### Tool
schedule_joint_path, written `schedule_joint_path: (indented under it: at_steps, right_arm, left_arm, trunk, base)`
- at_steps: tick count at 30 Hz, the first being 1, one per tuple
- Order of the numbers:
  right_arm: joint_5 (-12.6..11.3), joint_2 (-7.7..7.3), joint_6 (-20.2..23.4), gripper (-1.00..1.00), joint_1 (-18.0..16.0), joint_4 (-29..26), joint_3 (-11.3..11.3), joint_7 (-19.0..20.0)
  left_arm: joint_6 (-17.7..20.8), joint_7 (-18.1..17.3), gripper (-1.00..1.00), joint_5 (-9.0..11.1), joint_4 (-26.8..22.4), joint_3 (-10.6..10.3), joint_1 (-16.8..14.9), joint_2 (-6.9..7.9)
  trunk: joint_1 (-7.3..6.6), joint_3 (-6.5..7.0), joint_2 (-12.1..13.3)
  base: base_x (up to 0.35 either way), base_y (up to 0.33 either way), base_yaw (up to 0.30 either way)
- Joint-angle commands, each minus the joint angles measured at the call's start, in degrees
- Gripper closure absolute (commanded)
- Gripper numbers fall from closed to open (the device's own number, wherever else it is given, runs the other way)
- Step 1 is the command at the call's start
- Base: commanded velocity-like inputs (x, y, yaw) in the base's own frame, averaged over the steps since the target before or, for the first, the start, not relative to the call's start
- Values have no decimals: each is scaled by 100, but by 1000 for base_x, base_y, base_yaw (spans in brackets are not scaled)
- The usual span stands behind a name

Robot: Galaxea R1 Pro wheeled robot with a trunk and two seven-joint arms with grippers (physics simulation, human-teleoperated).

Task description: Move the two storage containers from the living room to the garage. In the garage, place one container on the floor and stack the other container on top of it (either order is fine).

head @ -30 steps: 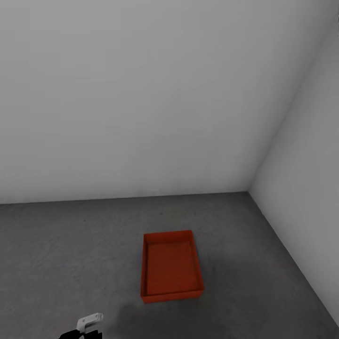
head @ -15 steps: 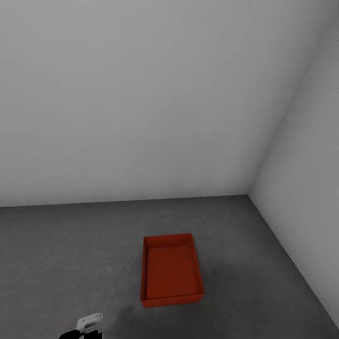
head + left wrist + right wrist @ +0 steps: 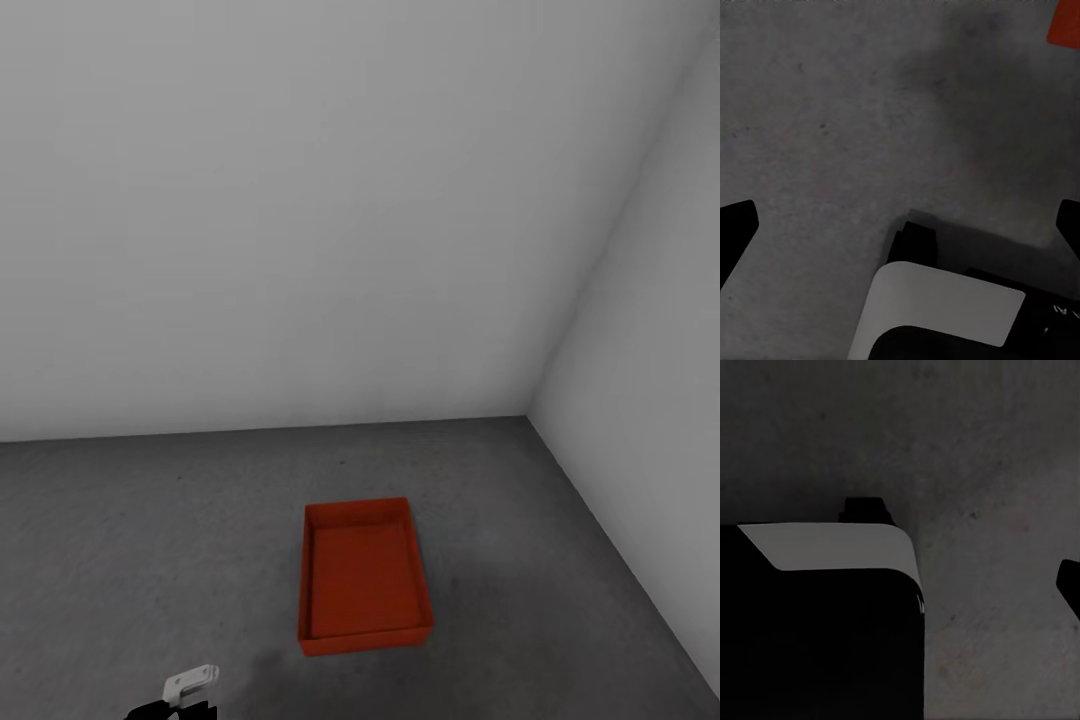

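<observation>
**One bin down, and it is lying ahead and to the right of the left arm**

While the robot is standing in the garage, one red bin [image 3: 365,575] is sitting flat on the grey floor [image 3: 130,540], near the corner where two pale walls [image 3: 300,200] are meeting. It is open on top and has nothing in it. Its long side is running away from the robot, toward the back wall, so a short end is facing the robot.

A bit of the left arm [image 3: 190,682] is peeking in low in the head view. The bin is lying ahead of it and off to its right, well apart from it. In the left wrist view, a small red corner of the bin [image 3: 1065,22] is showing far from the left pincer [image 3: 900,225], whose two dark tips are standing wide apart and holding nothing. In the right wrist view, only one dark tip [image 3: 1069,585] is showing over the floor, so I cannot tell if the right pincer is apart or together.

I think the second bin is still to come, and it needs to be laid along the same line as the first one to stack well.
</observation>
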Motion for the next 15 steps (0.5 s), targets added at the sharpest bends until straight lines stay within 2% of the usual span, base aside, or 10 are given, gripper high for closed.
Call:
schedule_joint_path:
  at_steps: [1,11,14,15]
  right_arm:
    - [-55,7,-29,-100,-6,19,47,-3]
    - [-55,-11,-35,-100,-6,19,42,-3]
    - [-56,-13,-39,-100,-6,19,42,-3]
    - [-56,-13,-40,-100,-6,21,41,-3]
  left_arm:
    - [19,12,-100,28,0,4,-2,0]
    - [19,12,-100,26,0,4,-3,0]
    - [17,12,-100,22,0,6,-2,-66]
    - [5,12,-100,25,-4,5,-3,-130]
  trunk:
    - [0,-4,-3]
    - [0,-4,-3]
    - [0,-4,-3]
    - [0,-4,-3]
  base:
    - [0,0,0]
    - [0,0,0]
    - [0,0,0]
    - [0,0,0]
